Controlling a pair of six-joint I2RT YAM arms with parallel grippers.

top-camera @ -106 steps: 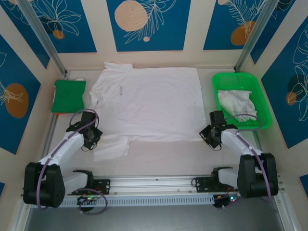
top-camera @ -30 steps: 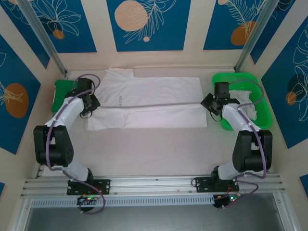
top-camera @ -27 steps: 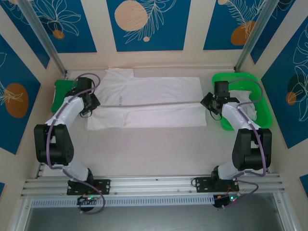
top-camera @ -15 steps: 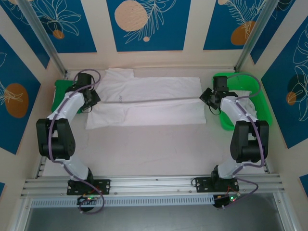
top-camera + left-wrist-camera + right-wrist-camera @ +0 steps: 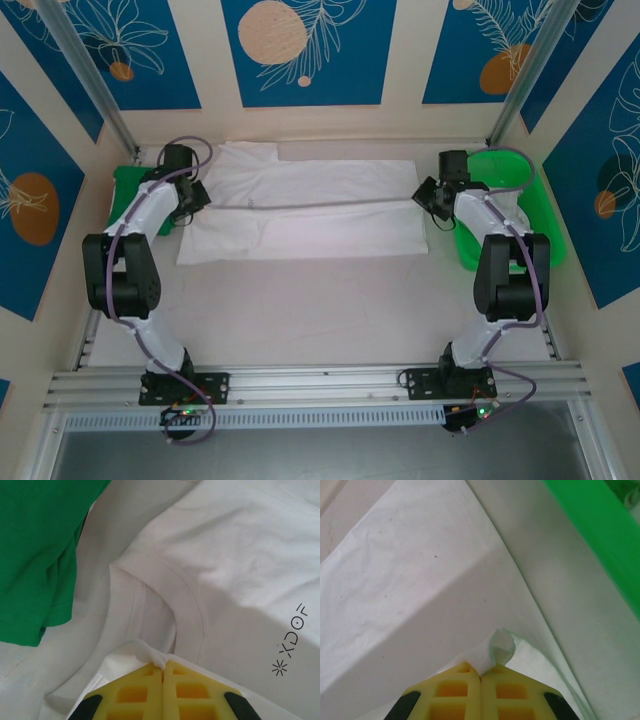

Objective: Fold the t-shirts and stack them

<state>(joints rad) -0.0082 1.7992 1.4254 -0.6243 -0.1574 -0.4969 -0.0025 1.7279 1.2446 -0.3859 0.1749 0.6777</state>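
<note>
A white t-shirt (image 5: 310,205) lies just left of the green tray (image 5: 505,158), doubled over on itself into a long flat band of soft cotton. A straight crease runs along its length towards the tray.

The right gripper (image 5: 430,196) sits at the shirt's corner nearest the tray, between cloth and tray wall. In the right wrist view its yellow, grid-moulded pads (image 5: 455,692) are pressed flat together, and a small curled lip of white fabric (image 5: 499,647) is pinched at the tips of the gripper (image 5: 481,672). The tray's smooth, rigid plastic rim (image 5: 600,530) passes just beside it, and the shirt (image 5: 420,580) spreads away in faint wrinkles.

The left gripper (image 5: 192,196) holds the shirt end farthest from the tray. Seen from the left wrist, this gripper (image 5: 163,666) has its yellow pads (image 5: 132,692) closed tight on a folded white edge. Beyond it curves the stitched neckline seam (image 5: 187,600), and a small grey chest print (image 5: 290,645) shows on the shirt (image 5: 225,545).

A limp green cloth (image 5: 35,555) lies past that end, well apart from the tray and not touching the shirt's edge.
</note>
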